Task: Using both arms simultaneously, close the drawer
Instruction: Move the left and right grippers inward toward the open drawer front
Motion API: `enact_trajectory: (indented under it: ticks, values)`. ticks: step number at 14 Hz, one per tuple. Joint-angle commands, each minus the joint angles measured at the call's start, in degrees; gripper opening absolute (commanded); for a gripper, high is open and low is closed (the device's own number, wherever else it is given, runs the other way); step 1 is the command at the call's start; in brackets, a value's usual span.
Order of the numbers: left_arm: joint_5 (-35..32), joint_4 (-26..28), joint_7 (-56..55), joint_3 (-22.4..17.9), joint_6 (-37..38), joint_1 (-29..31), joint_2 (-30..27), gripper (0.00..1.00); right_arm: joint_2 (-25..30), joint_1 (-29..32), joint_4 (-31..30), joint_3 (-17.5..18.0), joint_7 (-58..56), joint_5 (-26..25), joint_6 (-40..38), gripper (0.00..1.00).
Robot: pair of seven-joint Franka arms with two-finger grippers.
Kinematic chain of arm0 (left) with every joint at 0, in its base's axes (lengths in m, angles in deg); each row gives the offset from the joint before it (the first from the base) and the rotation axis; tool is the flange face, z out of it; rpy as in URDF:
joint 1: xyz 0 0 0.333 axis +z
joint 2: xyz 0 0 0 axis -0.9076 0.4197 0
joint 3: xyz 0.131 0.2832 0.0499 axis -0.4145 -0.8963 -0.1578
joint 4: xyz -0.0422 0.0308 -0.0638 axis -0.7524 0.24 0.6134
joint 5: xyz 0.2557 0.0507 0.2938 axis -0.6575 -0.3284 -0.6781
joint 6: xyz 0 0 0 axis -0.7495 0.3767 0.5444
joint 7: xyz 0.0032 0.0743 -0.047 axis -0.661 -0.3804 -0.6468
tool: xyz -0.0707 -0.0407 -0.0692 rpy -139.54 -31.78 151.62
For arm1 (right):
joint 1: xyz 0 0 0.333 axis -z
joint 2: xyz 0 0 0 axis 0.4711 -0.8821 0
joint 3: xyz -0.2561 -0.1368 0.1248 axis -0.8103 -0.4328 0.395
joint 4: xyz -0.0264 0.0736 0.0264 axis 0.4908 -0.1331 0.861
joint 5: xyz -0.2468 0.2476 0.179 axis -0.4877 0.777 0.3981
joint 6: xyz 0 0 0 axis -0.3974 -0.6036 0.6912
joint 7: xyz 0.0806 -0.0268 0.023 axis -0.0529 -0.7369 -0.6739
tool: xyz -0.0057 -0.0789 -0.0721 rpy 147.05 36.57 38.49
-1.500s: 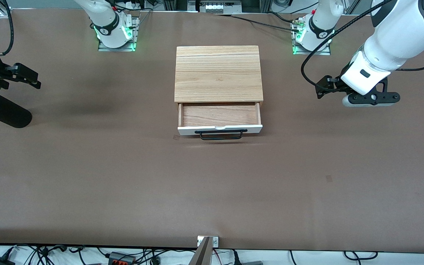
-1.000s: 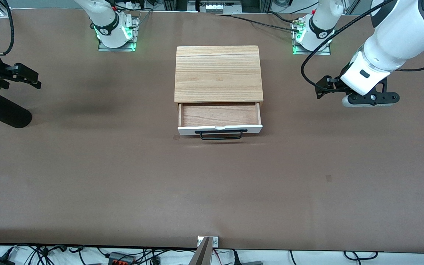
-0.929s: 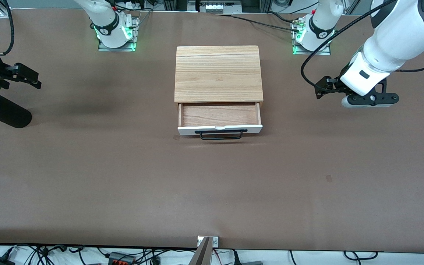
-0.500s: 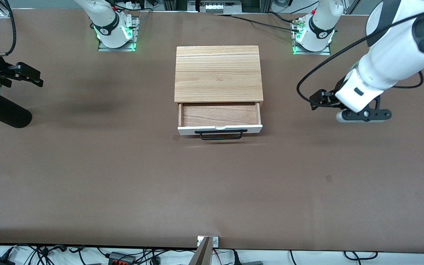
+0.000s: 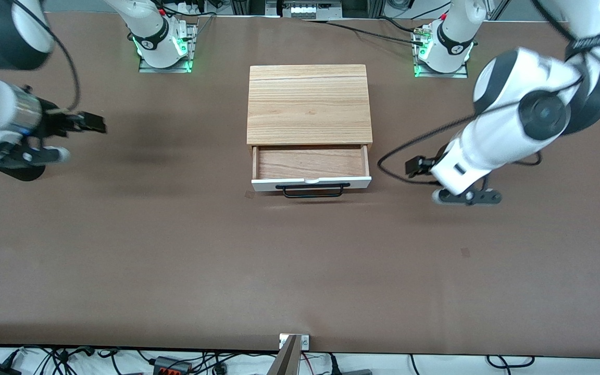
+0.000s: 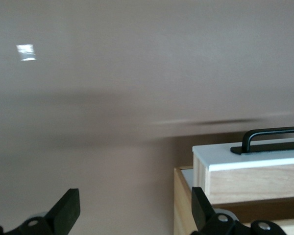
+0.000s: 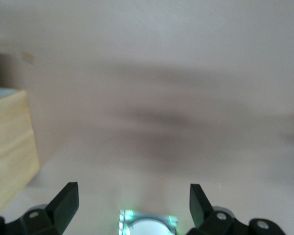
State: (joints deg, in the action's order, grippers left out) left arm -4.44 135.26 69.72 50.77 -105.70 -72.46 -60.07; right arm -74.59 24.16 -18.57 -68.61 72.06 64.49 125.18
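The drawer (image 5: pixel 311 165) stands pulled out of the oak-topped box (image 5: pixel 309 103) at mid-table, with its white front panel and black wire handle (image 5: pixel 313 190) facing the front camera. My left gripper (image 5: pixel 465 197) is open and empty, high over the table beside the drawer's front corner, toward the left arm's end. In the left wrist view (image 6: pixel 134 215) the drawer's corner (image 6: pixel 245 159) and handle (image 6: pixel 274 134) show close by. My right gripper (image 5: pixel 32 155) is open and empty over the table toward the right arm's end, well away from the box. The right wrist view (image 7: pixel 132 203) shows the box's side (image 7: pixel 10 147).
The two arm bases with green lights (image 5: pixel 164 49) (image 5: pixel 440 52) stand farther from the front camera than the box. A black rounded shape (image 5: pixel 3 166) lies under the right gripper. Small tape marks (image 5: pixel 465 252) sit on the brown table. A camera mount (image 5: pixel 294 348) stands at the near edge.
The left gripper has swung lower and toward the drawer's front corner. The right gripper has moved in toward the box and a little lower. The drawer has not moved.
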Motion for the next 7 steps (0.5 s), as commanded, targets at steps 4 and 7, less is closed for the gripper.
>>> enact_trajectory:
  ticks: [4,7]
  values:
    - [0.9,-6.4,-0.4,-0.1,-6.7,-2.0,11.0,1.00,-11.7,-5.0,1.4,0.0,0.9,13.8,22.5,1.00]
    - [0.5,-6.6,-0.5,-0.1,-6.9,-3.7,11.9,1.00,-17.3,-9.7,1.4,-0.1,1.0,15.1,36.0,1.00]
